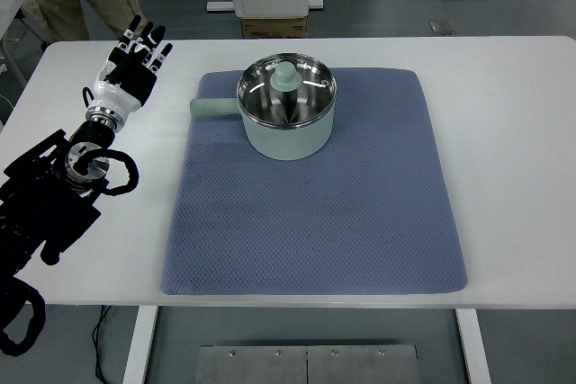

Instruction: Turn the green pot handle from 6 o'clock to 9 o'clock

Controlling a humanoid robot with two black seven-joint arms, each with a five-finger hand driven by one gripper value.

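L hand (135,60) over counter (504,132), fingers extended, loosely spread, nothing held. Pot handle (213,107) just to its right, a bit nearer robot, long axis left-right, tip toward hand, approx 9 o'clock already. Green pot (286,107) beyond, on blue mat (315,222). R arm not seen.

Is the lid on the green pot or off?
On. The glass lid sits flat on the pot, its green knob in the middle.

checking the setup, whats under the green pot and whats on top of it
The green pot sits on a blue mat. A glass lid with a green knob covers it; the inside looks empty through the glass.
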